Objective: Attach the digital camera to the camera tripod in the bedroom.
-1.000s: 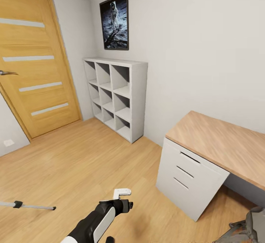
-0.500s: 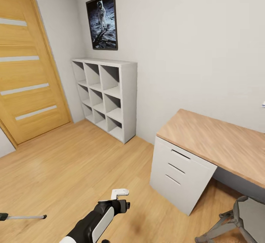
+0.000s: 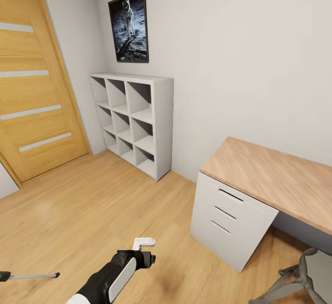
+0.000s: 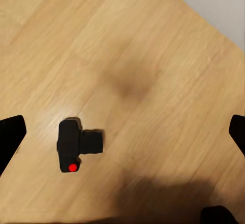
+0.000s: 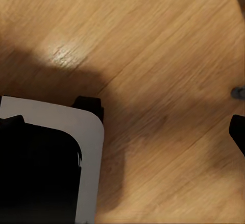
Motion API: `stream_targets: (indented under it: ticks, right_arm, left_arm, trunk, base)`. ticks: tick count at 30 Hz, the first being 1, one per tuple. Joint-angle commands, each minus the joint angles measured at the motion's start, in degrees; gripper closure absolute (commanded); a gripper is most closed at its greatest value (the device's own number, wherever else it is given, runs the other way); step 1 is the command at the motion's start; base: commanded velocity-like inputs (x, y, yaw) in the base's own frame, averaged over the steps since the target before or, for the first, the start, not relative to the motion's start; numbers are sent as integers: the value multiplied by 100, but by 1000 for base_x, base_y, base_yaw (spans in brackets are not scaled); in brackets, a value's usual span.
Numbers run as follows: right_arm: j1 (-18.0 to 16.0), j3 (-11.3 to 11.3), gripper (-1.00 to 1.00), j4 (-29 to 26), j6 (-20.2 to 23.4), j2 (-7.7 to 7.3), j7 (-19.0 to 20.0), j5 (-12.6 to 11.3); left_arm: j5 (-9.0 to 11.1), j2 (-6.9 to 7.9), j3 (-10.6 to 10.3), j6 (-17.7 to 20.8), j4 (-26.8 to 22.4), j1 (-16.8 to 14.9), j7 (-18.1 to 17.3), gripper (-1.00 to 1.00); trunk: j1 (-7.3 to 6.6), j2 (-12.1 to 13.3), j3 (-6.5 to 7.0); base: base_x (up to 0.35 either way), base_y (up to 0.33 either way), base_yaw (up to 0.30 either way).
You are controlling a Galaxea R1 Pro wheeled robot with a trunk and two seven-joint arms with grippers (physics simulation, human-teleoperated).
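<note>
At the far left of the head view one silver-grey leg of the camera tripod (image 3: 32, 276) lies low over the plank floor (image 3: 92, 202), with a black foot at its end; the rest of it is cut off by the frame. Next to it comes the left gripper (image 3: 144, 251), black with a white clip, and in the left wrist view its two dark fingertips (image 4: 10, 140) sit at opposite edges, so the jaws stand wide apart and hold nothing. Between them, on the floor below, lies the digital camera (image 4: 77, 144), a small matte black box with a stubby lens and a red dot. I think the main risk is here: the body is small and smooth, and a descent that is a little off (the lens sticks out to one side) could push it away on the glossy wood instead of gripping it. At the far left stands the oak door (image 3: 32, 87), further right the white cube shelf (image 3: 163, 124) under a framed poster (image 3: 129, 26), and then the wood-topped desk (image 3: 276, 179) with white drawers. For the right gripper, I cannot tell its state.
</note>
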Motion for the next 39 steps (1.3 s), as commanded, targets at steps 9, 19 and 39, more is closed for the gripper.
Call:
stream_targets:
  ticks: [9, 19, 39]
  right_arm:
    - [-132, 24, -100, 117, -51, 77, -59, 57]
    - [-179, 24, -100, 155, -51, 77, -59, 57]
    - [-243, 18, -100, 98, -27, 136, -54, 66]
  left_arm:
    - [205, -57, 88, 79, -95, -26, -69, -100]
    - [542, -129, 88, 79, -265, 86, -182, -100]
    - [568, -98, 87, 142, -358, 139, -167, -100]
  trunk:
    - [0, -3, -5]
    - [0, -3, -5]
    - [0, -3, -5]
  base:
    - [2, 3, 0]
    - [0, 0, 0]
    - [0, 0, 0]
